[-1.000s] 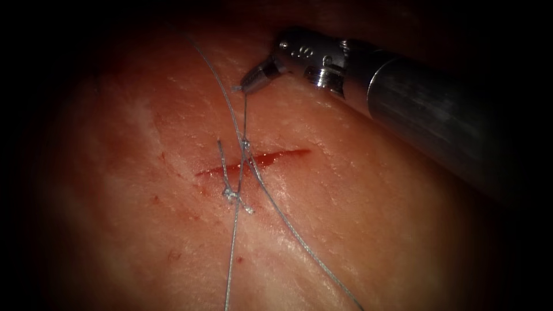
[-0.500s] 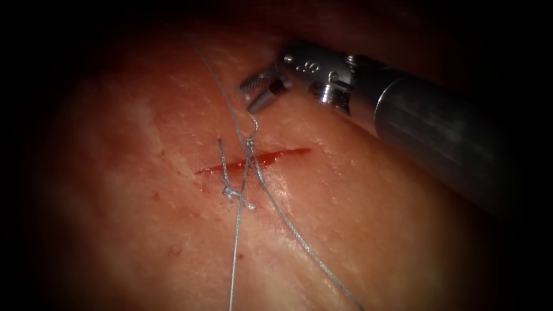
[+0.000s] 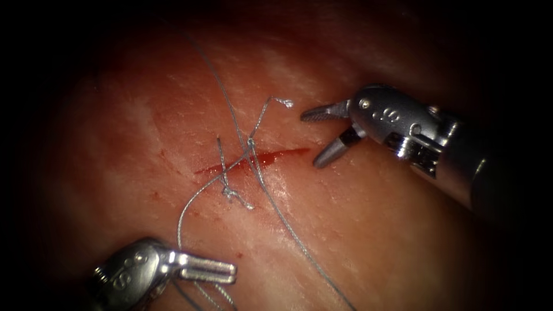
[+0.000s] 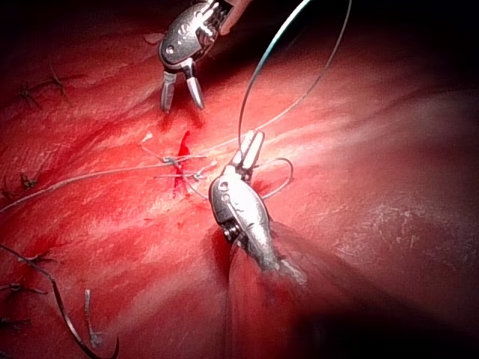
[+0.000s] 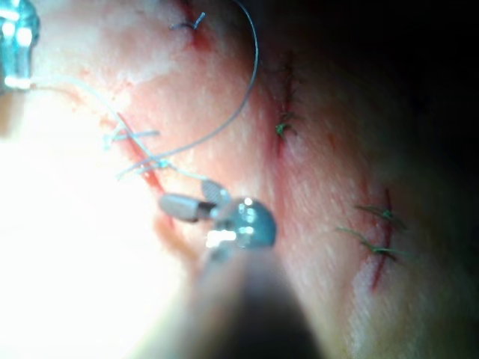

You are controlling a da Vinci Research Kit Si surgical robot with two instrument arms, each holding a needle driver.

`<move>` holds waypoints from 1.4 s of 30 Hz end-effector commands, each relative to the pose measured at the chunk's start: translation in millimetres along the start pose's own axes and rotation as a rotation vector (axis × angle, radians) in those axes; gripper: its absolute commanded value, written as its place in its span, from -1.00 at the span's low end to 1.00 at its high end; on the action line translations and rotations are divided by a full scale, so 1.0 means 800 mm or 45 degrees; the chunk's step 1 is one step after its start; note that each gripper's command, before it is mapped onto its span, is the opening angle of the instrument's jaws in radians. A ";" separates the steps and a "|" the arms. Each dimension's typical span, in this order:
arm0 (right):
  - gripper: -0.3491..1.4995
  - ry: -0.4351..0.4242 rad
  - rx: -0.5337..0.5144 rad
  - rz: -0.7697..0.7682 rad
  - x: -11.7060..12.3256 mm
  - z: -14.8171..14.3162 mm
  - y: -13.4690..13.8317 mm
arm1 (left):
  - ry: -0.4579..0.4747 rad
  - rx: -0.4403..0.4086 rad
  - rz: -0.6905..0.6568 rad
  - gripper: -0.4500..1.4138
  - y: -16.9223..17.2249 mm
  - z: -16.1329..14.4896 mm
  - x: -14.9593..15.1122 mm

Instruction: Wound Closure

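Right end effector (image 3: pixel 322 135), jaws apart and empty, just right of the cut (image 3: pixel 271 156); left end effector (image 3: pixel 216 270) clenched on thread (image 3: pixel 184 213) near it, where overpull may loosen the knot (image 3: pixel 250 141).

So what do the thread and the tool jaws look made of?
The thread looks like a thin pale-grey strand, likely synthetic; it holds springy curves and kinks. The right tool and left tool look like polished metal: bright glints, and fine ridges on the right tool's open jaws.
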 end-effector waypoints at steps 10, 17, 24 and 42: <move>0.78 0.233 -0.179 -0.005 0.0076 -0.0053 0.0006 | -0.008 0.035 0.050 -1.00 -0.0048 -0.0007 0.0061; 0.73 0.375 -0.267 0.009 0.0105 -0.0020 -0.0001 | -0.024 0.077 0.088 -1.00 -0.0077 -0.0006 0.0087; 0.56 0.604 -0.403 0.002 0.0092 0.0101 -0.0008 | 0.159 0.055 0.130 -1.00 -0.0130 0.0038 0.0160; 0.42 0.768 -0.280 0.048 0.0079 0.0173 -0.0093 | 0.234 0.080 0.275 -1.00 -0.0246 0.0065 0.0091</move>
